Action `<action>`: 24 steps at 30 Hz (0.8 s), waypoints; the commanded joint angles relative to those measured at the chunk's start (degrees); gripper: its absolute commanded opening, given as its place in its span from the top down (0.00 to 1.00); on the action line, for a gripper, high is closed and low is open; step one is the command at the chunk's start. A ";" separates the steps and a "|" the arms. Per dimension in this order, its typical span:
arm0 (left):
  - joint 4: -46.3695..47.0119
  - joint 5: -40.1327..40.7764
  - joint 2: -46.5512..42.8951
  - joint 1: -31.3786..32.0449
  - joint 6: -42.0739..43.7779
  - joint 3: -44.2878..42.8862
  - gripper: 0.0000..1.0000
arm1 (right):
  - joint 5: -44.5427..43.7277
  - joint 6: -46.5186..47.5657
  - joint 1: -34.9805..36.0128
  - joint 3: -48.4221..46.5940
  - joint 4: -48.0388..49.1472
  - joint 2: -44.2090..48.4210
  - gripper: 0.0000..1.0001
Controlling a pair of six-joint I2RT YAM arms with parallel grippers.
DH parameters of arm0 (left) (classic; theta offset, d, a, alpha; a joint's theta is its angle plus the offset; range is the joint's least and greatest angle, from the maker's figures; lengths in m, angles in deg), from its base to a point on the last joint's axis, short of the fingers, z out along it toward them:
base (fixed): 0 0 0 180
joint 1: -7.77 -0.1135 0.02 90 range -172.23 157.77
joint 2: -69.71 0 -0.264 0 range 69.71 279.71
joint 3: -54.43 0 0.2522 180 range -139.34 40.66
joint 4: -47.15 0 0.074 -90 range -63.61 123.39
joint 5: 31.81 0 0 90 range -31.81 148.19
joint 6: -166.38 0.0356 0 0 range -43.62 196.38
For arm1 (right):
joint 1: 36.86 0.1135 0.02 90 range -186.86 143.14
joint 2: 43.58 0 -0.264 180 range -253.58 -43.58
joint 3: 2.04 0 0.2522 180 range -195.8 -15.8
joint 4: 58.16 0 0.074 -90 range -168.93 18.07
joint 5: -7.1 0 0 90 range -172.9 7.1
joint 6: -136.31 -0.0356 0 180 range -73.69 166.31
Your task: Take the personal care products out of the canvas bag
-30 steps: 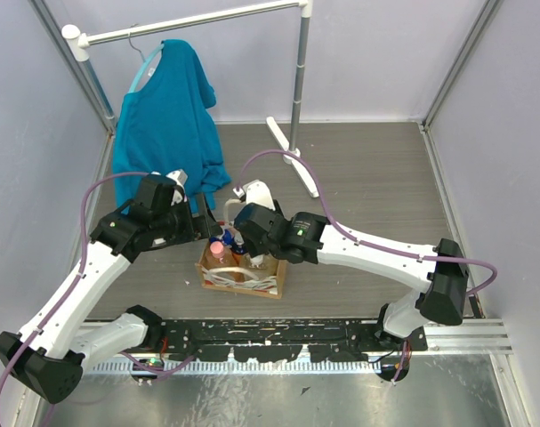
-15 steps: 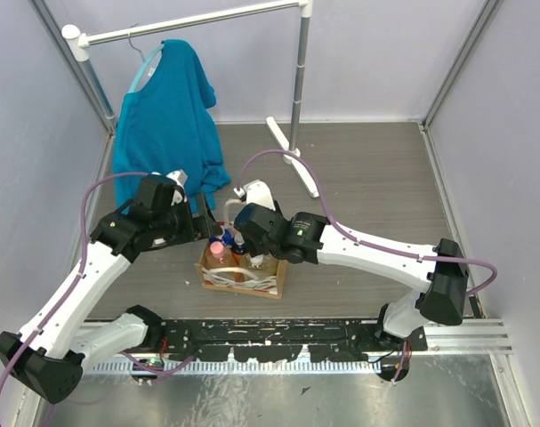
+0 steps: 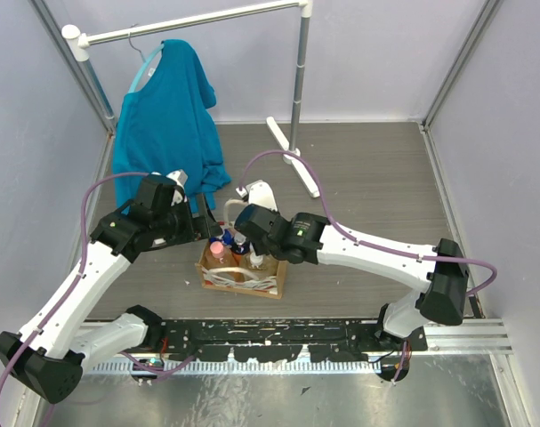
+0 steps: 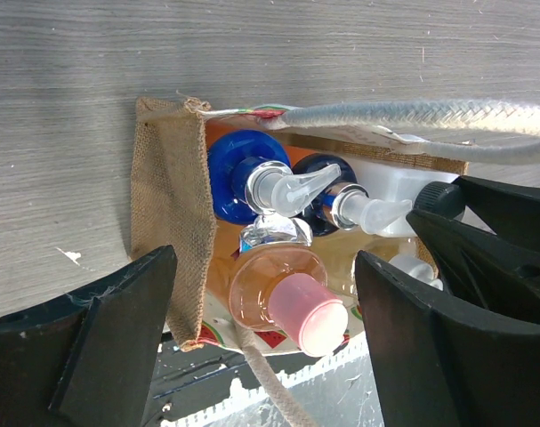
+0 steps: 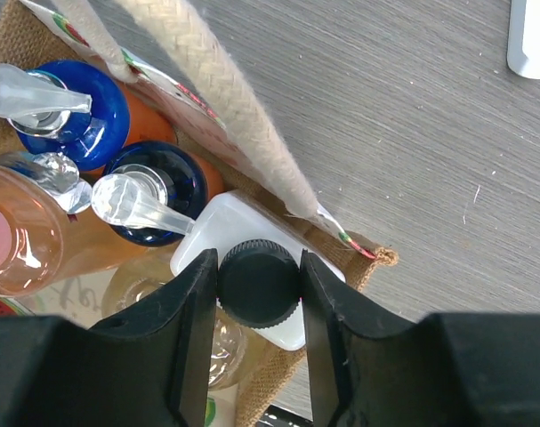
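Only a small change since a moment ago: your right gripper (image 5: 259,295) has closed on the black cap, while the left gripper (image 4: 261,298) hasn't budged. Right fingers are pinching the black cap (image 5: 259,276) of the white bottle (image 5: 218,222), which stands in the bag beside the blue-topped pump bottles (image 5: 78,120). Left fingers are spread wide above the pink-capped bottle (image 4: 292,298), also inside the bag.
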 commanded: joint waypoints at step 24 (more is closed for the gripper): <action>-7.89 9.54 2.27 6.11 3.24 -9.04 0.23 | -12.63 7.46 -9.78 -32.18 -16.99 6.30 0.89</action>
